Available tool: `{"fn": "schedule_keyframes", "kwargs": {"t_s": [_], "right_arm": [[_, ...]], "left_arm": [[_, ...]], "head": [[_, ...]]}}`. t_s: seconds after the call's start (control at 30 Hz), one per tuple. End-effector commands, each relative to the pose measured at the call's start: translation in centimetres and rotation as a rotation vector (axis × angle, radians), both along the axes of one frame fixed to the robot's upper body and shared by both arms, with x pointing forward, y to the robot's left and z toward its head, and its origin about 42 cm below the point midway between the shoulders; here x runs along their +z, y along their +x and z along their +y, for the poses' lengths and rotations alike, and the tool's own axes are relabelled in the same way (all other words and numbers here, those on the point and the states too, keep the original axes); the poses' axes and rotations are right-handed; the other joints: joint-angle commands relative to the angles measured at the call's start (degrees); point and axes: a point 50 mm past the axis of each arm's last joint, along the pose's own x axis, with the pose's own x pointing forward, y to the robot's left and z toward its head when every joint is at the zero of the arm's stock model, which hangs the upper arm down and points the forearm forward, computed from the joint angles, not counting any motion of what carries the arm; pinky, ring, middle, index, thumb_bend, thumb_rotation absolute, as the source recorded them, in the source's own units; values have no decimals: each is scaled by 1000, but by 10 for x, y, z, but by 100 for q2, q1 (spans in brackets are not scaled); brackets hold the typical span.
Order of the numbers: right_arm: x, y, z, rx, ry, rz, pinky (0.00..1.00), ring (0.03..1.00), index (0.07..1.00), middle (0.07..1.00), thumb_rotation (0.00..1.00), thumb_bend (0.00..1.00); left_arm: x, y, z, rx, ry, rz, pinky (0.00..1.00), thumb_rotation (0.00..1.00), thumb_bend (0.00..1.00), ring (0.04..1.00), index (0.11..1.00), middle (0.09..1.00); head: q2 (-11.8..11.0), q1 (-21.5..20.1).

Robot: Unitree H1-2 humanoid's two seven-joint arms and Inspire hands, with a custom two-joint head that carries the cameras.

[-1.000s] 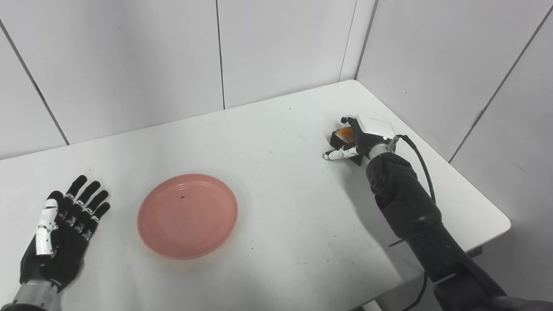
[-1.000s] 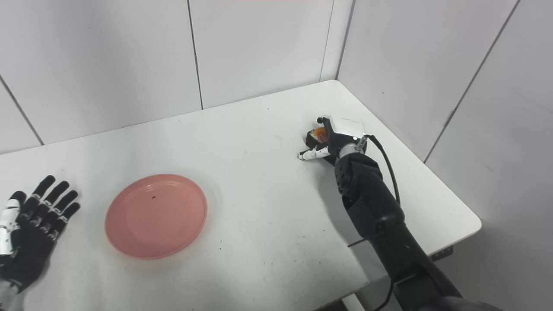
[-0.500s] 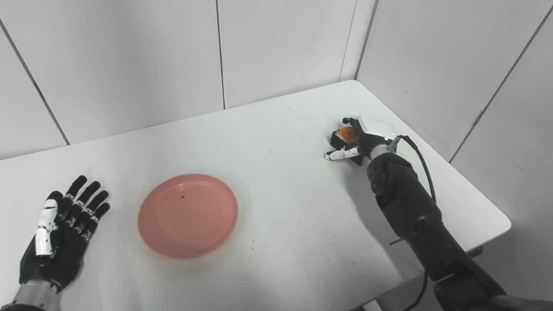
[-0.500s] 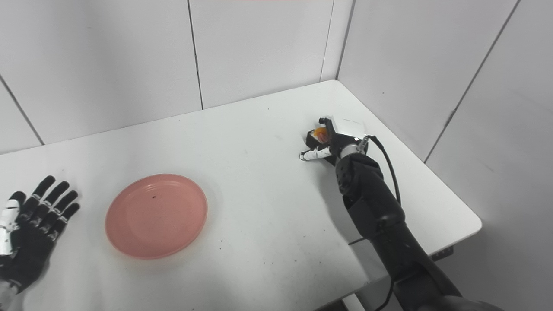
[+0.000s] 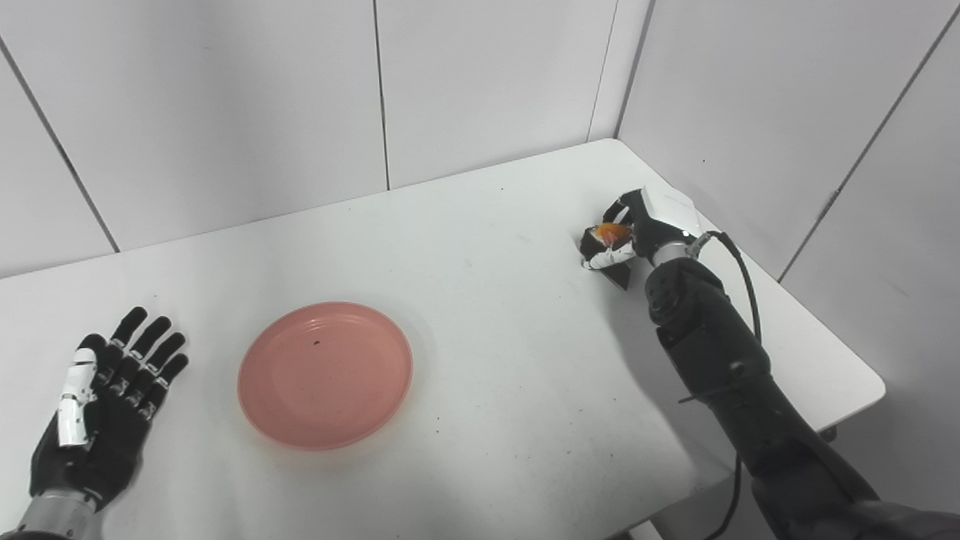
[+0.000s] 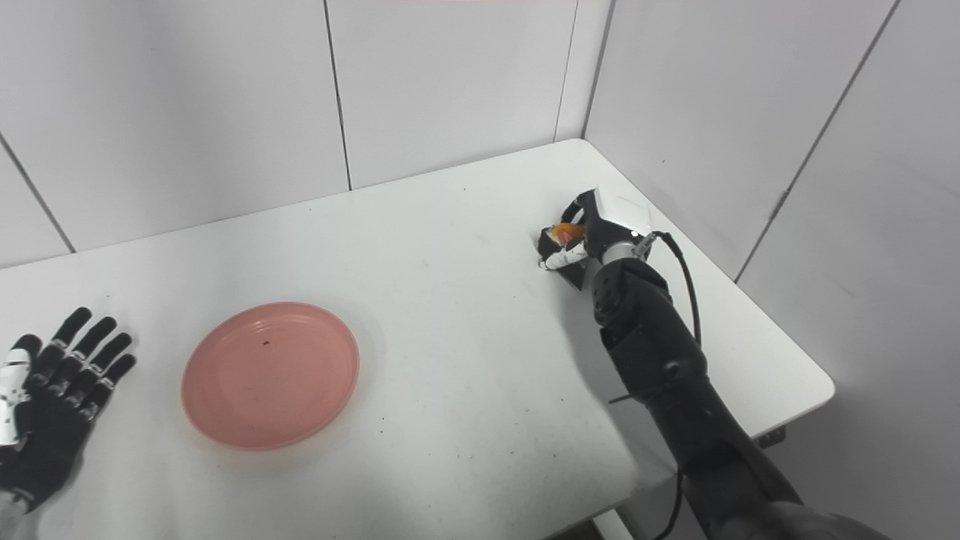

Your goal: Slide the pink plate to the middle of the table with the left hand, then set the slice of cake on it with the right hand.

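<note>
Fingers (image 5: 616, 211) of the right hand (image 5: 637, 229) curl around the cake (image 5: 609, 235), with the white thumb pressed against its near side, so the slice is in its grasp at the far right of the table (image 5: 525, 375); whether it has left the surface cannot be told. Only a little of the cake shows, orange on top and dark below. Well apart, the plate (image 5: 325, 374) lies left of the table's middle. Beside it the left hand (image 5: 105, 416) rests palm up, fingers spread and holding nothing.
</note>
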Motion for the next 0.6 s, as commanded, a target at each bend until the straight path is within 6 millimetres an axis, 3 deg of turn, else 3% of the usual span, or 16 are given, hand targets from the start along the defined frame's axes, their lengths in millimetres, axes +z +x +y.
{"fn": "schedule_keyframes", "kwargs": {"t_s": [0.0,0.33,0.57], "right_arm": [[23,8,-4,2,-28,-39,324,406,542,446,0,518],[25,9,-8,-6,-3,7,346,426,541,448,0,518],[43,5,4,53,-14,-43,377,448,523,465,0,522]], "left_arm": [[-21,-9,8,9,19,110,954,1000,360,924,935,936],[-22,-10,8,1,23,102,958,1000,366,931,935,940],[-23,-11,2,-6,22,101,953,1000,367,927,935,936]], "head": [[-4,7],[-10,41],[-38,183]]}}
